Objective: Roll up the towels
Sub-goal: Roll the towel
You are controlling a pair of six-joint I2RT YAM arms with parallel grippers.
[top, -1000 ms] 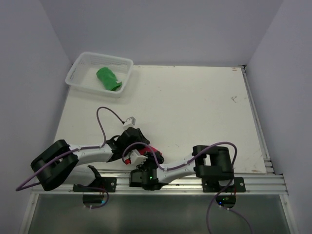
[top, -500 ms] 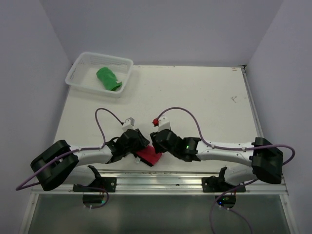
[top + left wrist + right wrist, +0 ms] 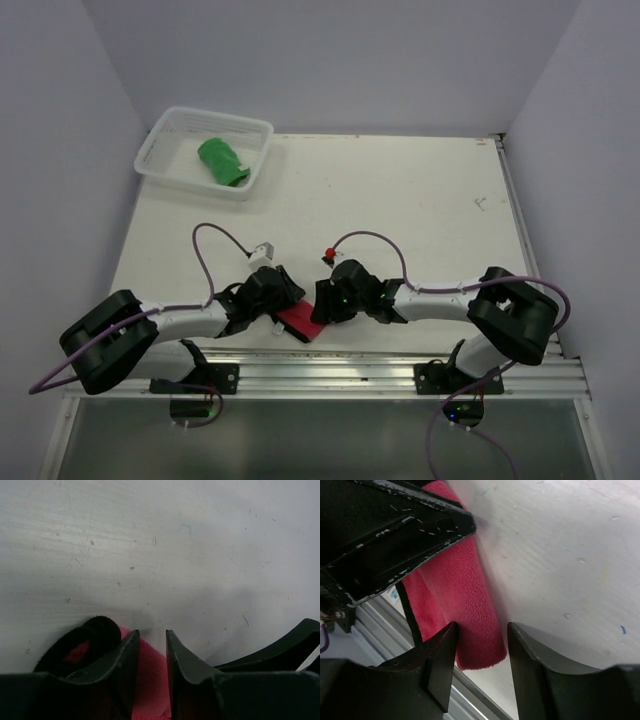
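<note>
Right now your left claw (image 3: 152,636) is pinched narrow on the red towel (image 3: 150,680) at the table's (image 3: 400,200) near edge. Your right claw (image 3: 481,626) is open, straddling the towel's end. The green towel (image 3: 222,162) lies in the basket (image 3: 225,116), far-left corner.

Both arms lie low and reach inward, so that the two hands meet almost tip to tip between the bases. The left arm (image 3: 185,318) stretches rightward from an elbow folded at the far left. The left hand (image 3: 150,634) has its fingers drawn close together and pinches the red towel (image 3: 150,680) between them. The right arm (image 3: 440,298) stretches leftward from an elbow bent at the far right. The right hand (image 3: 481,626) has its fingers parted, one on each side of the towel's end.
</note>
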